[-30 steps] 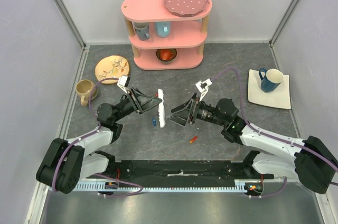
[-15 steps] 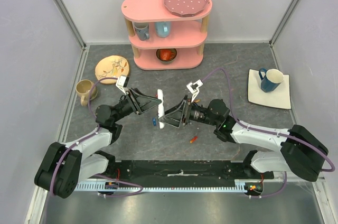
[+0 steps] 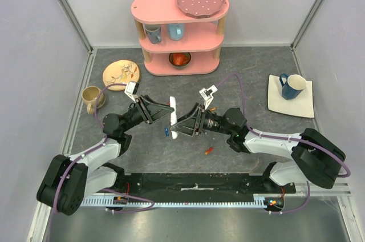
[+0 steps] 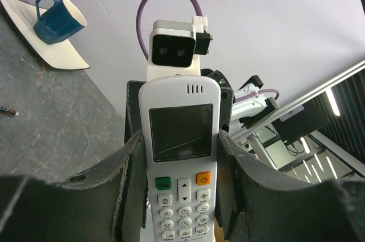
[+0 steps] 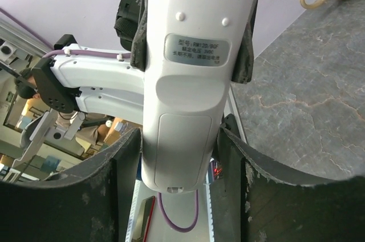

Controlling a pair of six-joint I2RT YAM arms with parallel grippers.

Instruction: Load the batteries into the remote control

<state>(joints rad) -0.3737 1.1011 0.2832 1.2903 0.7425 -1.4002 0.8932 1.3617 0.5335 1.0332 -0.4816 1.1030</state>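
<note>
The white remote control (image 3: 173, 115) is held off the table between both arms. My left gripper (image 3: 169, 112) is shut on its upper sides; the left wrist view shows its face (image 4: 181, 139) with dark screen and buttons. My right gripper (image 3: 184, 128) is closing around its lower end; the right wrist view shows its back (image 5: 185, 105) with the battery cover closed, the fingers (image 5: 122, 173) at its sides. A blue battery (image 3: 166, 132) lies on the table under the remote. An orange-red battery (image 3: 209, 150) lies nearer the front. Another orange battery lies farther back, also in the left wrist view.
A pink shelf unit (image 3: 179, 31) with cups and a bowl stands at the back. A round patterned plate (image 3: 121, 73) and a beige mug (image 3: 91, 98) sit at the left. A blue mug (image 3: 292, 86) stands on a white square plate (image 3: 305, 105) at the right.
My right gripper has moved left to the remote, and its fingers are now closing around the lower end. The left gripper has kept the remote nearly still.
</note>
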